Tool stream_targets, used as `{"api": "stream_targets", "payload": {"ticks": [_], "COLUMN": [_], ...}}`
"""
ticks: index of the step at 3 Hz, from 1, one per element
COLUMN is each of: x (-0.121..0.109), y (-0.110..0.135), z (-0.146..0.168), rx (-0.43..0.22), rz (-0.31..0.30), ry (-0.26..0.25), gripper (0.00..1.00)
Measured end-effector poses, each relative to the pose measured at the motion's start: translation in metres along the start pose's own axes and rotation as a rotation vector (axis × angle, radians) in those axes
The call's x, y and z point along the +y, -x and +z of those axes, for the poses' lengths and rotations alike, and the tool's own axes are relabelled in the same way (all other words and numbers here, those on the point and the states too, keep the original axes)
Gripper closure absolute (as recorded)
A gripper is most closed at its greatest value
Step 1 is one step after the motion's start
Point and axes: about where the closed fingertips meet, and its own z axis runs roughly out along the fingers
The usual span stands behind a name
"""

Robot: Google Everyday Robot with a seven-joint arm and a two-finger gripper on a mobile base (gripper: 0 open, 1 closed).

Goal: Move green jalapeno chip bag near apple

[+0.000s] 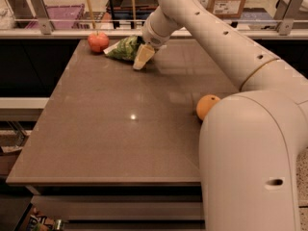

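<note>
The white arm [211, 37] reaches from the bulky near-right shoulder diagonally across to the table's far edge, its smooth jointed shell dotted with small holes. The gripper [142, 57] angles down at the right end of the green jalapeno chip bag [122, 48], touching it; whether the claw is spread or pinching cannot be told. The crumpled, shiny foil bag lies on the glossy brown table [120, 129], just beside the round red apple [97, 42] to its left. A smooth orange [207, 106] sits well apart, near the right edge.
</note>
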Motion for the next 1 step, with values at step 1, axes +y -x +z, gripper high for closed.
{"api": "stream_targets", "payload": {"ticks": [1], "x": [0.0001], "y": [0.0000], "z": [0.0001], "rx": [0.000], "rz": [0.000], "ry": [0.000], "gripper": [0.00]}}
